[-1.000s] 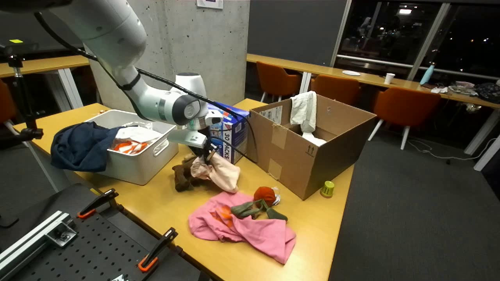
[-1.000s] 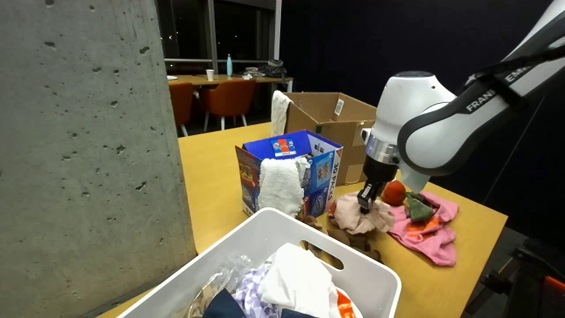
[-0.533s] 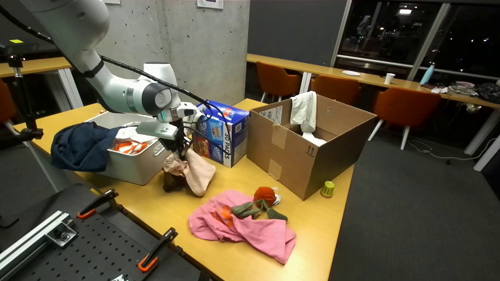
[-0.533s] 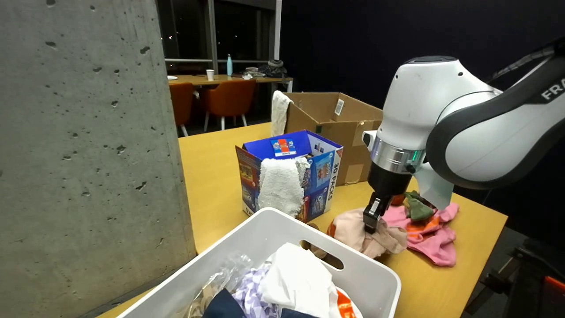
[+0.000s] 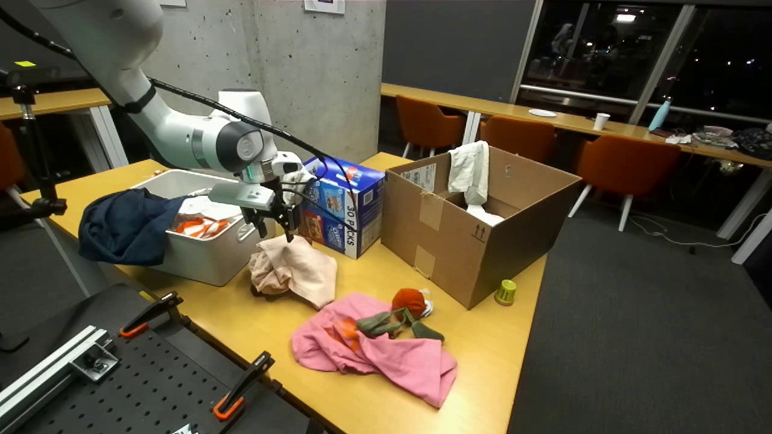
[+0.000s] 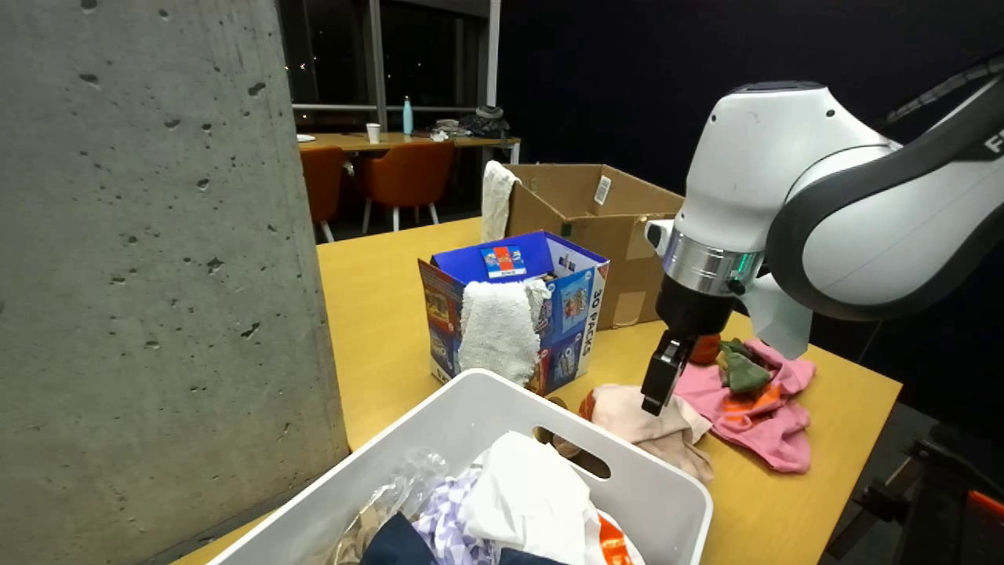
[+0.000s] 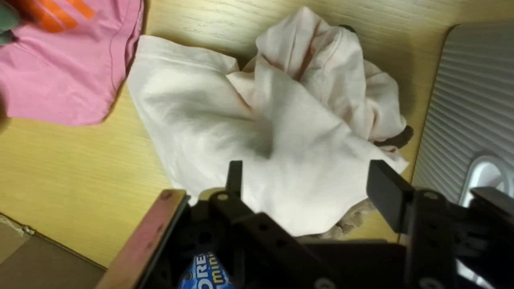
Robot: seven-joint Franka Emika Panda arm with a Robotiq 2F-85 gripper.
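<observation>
My gripper [image 7: 305,172] stands open above a crumpled pale pink cloth [image 7: 305,132], with nothing held between its finger pads. In an exterior view both fingertips of the gripper [image 5: 276,234] hang just over the top of the cloth [image 5: 295,271]; whether they still brush it I cannot tell. The cloth is draped over a brown soft thing [image 7: 399,138], of which only bits show at its edges. Beside it lies a pink garment [image 5: 410,361] with orange marks, a green piece [image 5: 377,323] and a red-orange ball [image 5: 408,302] on or next to it.
Close to the gripper stands a white bin [image 6: 659,486] of clothes, a navy cloth [image 5: 129,226] hanging over its side. A blue snack box [image 5: 341,208] and a large cardboard box [image 5: 452,241] stand behind. A small green cup [image 5: 505,292] sits near the table edge.
The gripper carried the pale cloth toward the white bin, then let go and rose slightly. The cloth has settled over the brown thing, covering most of it.
</observation>
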